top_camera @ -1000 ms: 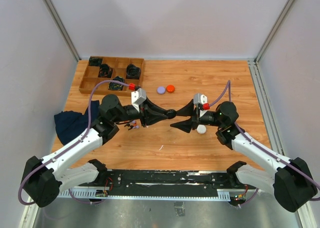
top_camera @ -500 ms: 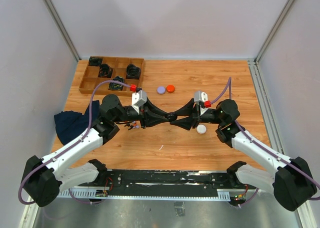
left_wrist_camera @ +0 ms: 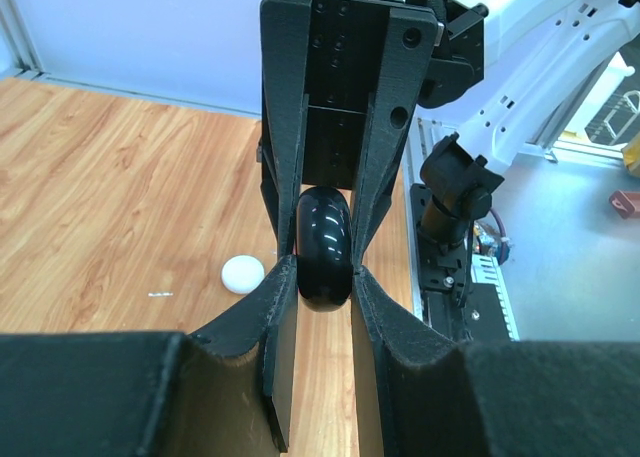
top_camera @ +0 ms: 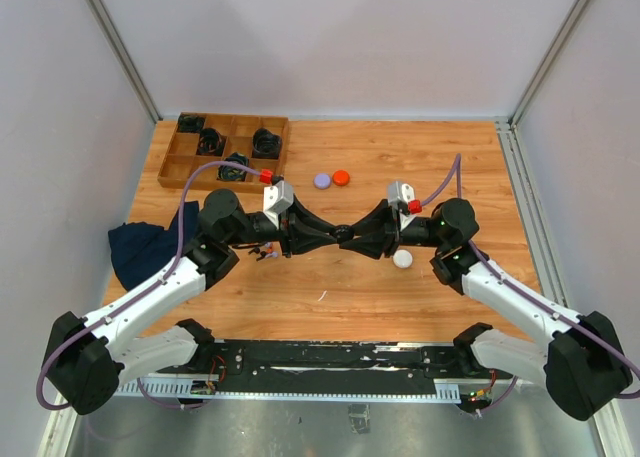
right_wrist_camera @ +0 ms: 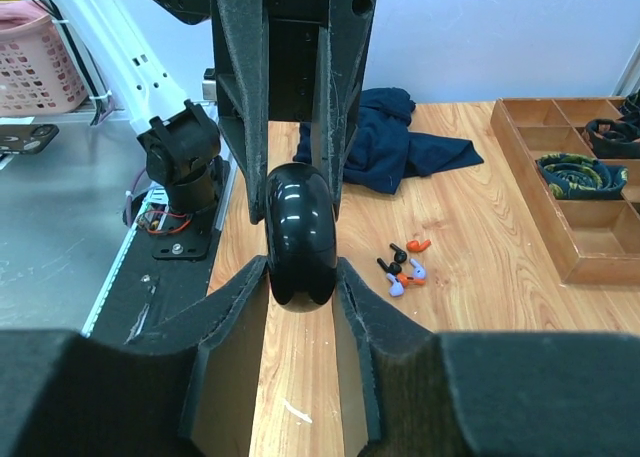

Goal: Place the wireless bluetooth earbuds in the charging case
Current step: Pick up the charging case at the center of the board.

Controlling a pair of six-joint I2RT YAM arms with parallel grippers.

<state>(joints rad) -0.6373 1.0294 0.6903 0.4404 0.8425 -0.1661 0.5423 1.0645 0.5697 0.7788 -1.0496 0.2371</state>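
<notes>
Black and glossy, the round charging case [left_wrist_camera: 323,239] hangs above the middle of the table [top_camera: 420,147], pinched from both ends. The left pincer [left_wrist_camera: 325,277] is nearly closed, clamped on the case's flanks. The right pincer [right_wrist_camera: 300,277], facing it, looks drawn in against the same case. The earbuds [right_wrist_camera: 403,262], orange, purple and dark, lie loose on the wood on the left pincer's side, well apart from the case. The case appears unopened, so the step in hand is probably raising the lid. That calls for one pincer holding firm while the other parts the halves, without the slick shell slipping.
</notes>
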